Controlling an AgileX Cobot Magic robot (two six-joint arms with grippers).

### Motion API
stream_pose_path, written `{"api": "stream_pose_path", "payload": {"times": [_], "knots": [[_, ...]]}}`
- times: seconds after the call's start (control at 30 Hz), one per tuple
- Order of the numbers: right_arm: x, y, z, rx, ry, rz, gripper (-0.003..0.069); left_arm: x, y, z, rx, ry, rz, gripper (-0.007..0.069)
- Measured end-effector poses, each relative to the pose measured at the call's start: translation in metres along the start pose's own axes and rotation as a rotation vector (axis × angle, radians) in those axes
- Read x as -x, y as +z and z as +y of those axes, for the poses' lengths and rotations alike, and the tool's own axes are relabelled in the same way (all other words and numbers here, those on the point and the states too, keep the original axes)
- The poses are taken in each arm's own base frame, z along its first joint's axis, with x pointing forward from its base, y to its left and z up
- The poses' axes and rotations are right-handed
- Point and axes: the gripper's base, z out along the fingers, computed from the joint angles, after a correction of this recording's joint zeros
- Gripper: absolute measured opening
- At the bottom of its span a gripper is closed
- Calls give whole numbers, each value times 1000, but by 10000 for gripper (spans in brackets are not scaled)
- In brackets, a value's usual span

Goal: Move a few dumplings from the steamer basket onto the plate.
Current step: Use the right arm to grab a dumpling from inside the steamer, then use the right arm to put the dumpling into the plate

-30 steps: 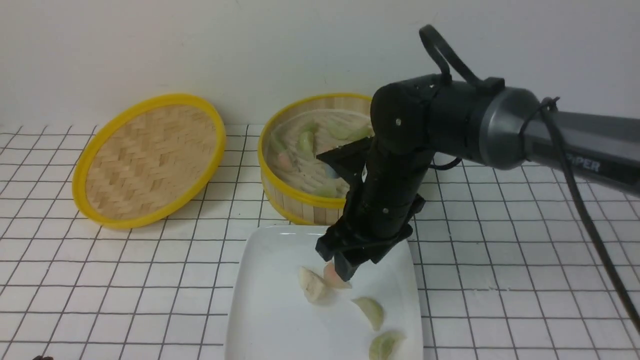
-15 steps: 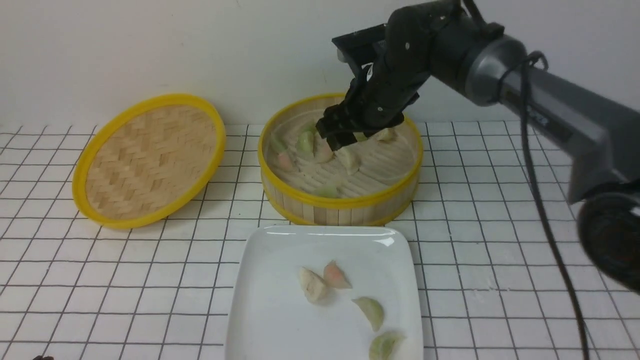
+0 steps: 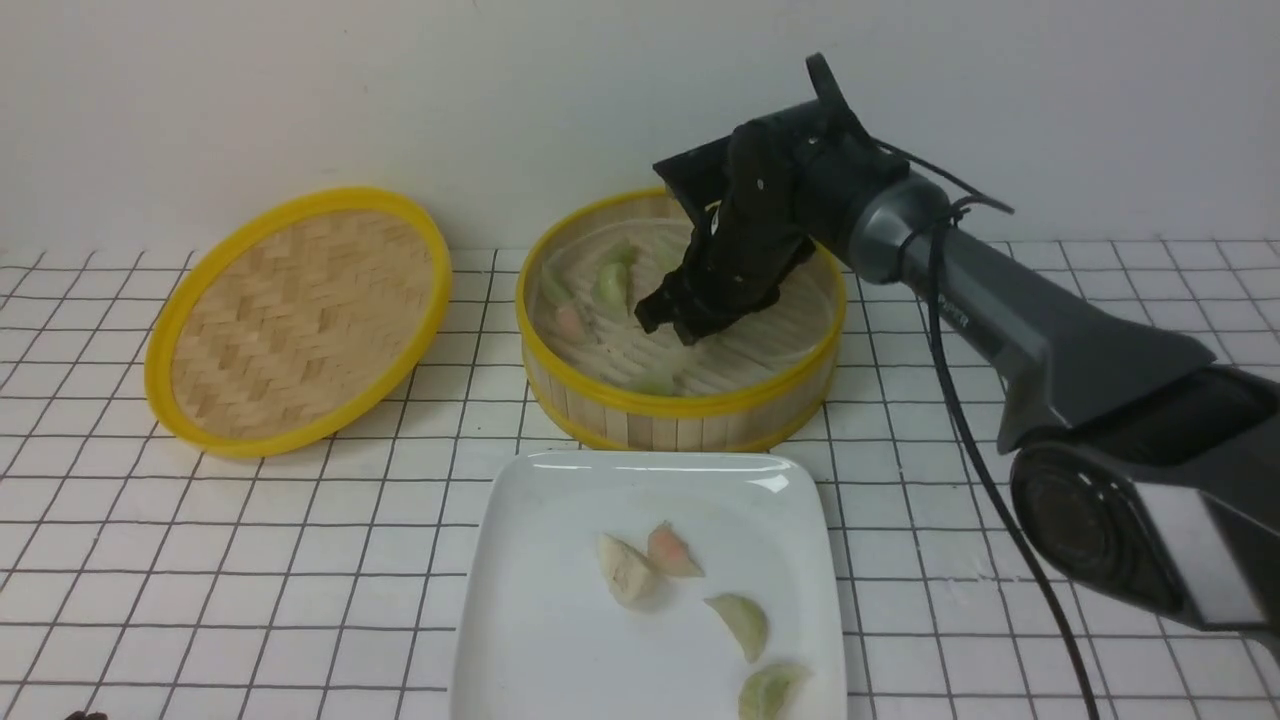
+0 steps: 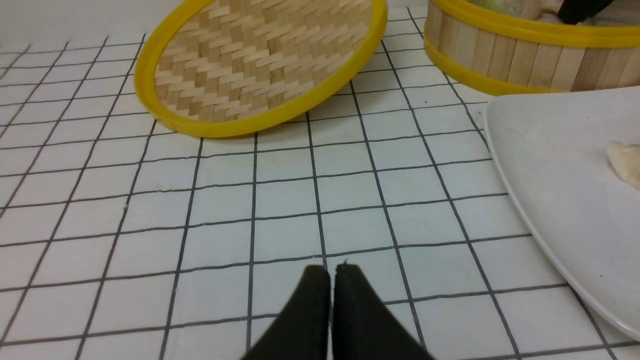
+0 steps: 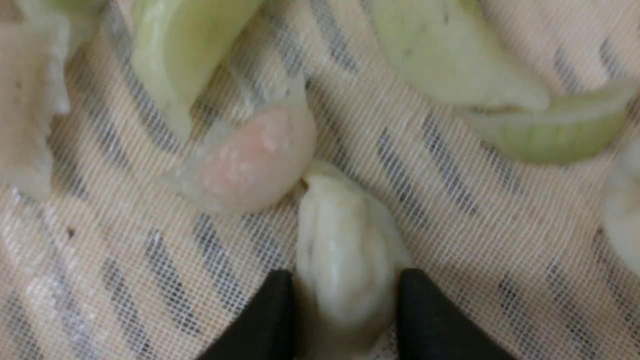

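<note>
Where black gridlines cross: white tabletop [image 3: 300, 560].

Left black claw [image 4: 331, 280] hangs over the white grid-lined counter [image 4: 225, 200], fingertips pressed together. Beyond it the flat woven bamboo lid with yellow rim [image 4: 260, 65] sits tilted, beside the slat-walled, yellow-rimmed bamboo steamer basket [image 4: 520, 60]. The glossy white plate [image 4: 550, 175] holds one cream-white dumpling [image 4: 625, 162] at frame edge.
</note>
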Motion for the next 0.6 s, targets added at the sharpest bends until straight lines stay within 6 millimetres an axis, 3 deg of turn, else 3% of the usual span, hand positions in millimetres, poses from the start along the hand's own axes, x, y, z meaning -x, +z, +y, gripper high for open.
{"api": "stream_pose_path", "payload": {"times": [0.13, 0.27, 0.3, 0.33, 0.4, 0.43, 0.5, 0.57, 0.6], "knots": [[2, -15, 0, 0, 0, 23, 230, 0, 0, 0, 0, 0, 0, -6], [15, -72, 5, 58, 40, -53, 230, 0, 0, 0, 0, 0, 0, -6], [16, -77, 5, 64, 43, -62, 230, 0, 0, 0, 0, 0, 0, -6], [15, -100, 10, 115, 68, -68, 230, 0, 0, 0, 0, 0, 0, -6], [8, -131, 18, 158, 88, -68, 230, 0, 0, 0, 0, 0, 0, -6], [5, -130, 19, 162, 90, -51, 230, 0, 0, 0, 0, 0, 0, -6], [-14, -156, 31, 188, 82, -12, 230, 0, 0, 0, 0, 0, 0, -6], [-33, -159, 39, 196, 83, 52, 230, 0, 0, 0, 0, 0, 0, -6], [-52, -161, 49, 203, 81, 113, 230, 0, 0, 0, 0, 0, 0, -6]]}}
